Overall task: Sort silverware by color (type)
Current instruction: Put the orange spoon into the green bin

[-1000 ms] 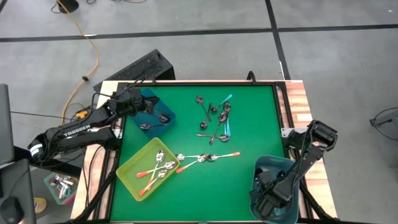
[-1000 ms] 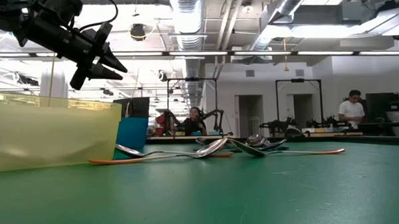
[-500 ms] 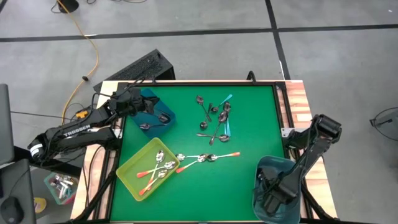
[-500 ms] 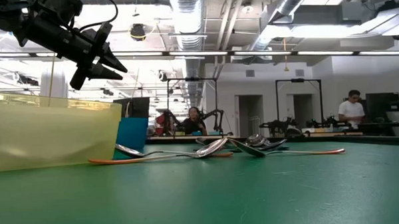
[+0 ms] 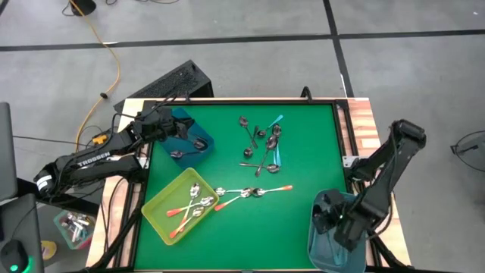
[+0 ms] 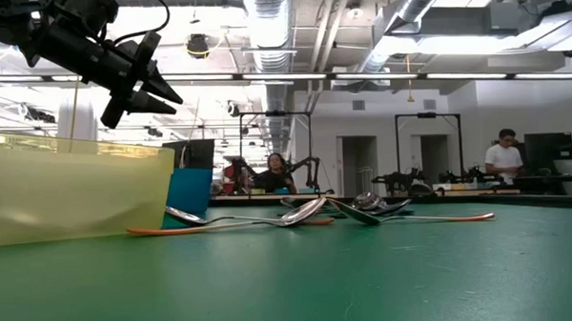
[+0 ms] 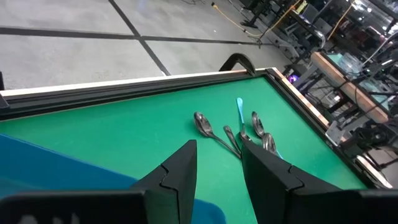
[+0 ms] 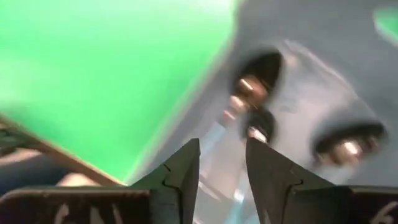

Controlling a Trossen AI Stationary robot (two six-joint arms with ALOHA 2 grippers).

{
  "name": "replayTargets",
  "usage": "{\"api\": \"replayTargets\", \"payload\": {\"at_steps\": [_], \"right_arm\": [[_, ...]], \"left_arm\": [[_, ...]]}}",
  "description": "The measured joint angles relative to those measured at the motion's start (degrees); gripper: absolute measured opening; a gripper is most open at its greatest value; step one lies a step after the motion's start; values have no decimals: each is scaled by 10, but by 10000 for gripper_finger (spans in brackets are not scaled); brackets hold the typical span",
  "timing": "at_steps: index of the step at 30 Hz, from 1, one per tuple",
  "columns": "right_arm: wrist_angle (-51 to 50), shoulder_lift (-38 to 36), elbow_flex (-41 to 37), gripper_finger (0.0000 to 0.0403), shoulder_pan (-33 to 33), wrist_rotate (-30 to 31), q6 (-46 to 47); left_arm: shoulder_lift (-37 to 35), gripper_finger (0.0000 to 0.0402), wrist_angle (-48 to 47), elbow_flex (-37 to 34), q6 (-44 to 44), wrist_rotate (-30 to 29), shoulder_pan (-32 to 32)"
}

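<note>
Sorting looks roughly half done from my seat. Right gripper (image 5: 327,221) hovers unclenched, holding nothing, over the dark teal plastic bin (image 5: 333,255); blurred spoons seemingly lie inside. Yellow-green plastic bin (image 5: 155,206) holds orange-handled spoons (image 5: 191,203), more beside it. Farther off, mixed loose spoons (image 5: 261,144) remain. Left gripper (image 5: 163,125) waits parted and empty over the blue plastic bin (image 5: 203,130).

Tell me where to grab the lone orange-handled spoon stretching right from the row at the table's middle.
Grip the orange-handled spoon on its bare handle end, coming straight down. It lies flat; its bowl end touches the neighbouring spoons, while the handle has open green mat on both sides.
</note>
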Motion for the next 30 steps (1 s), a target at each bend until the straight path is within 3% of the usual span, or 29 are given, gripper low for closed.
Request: {"api": "replayTargets", "payload": {"at_steps": [6, 10, 23, 30], "right_arm": [[17, -87, 0, 139, -26, 154, -65], [20, -134, 0, 138, -57, 215, -135], [33, -185, 1, 138, -217, 309, -415], [133, -180, 1, 138, -329, 306, -590]], "left_arm": [[0, 110, 1, 0, 1, 28, 0], [1, 110, 0, 0, 0, 30, 0], [1, 110, 0, 0, -1, 116, 0], [1, 110, 6, 0, -8, 120, 0]]}}
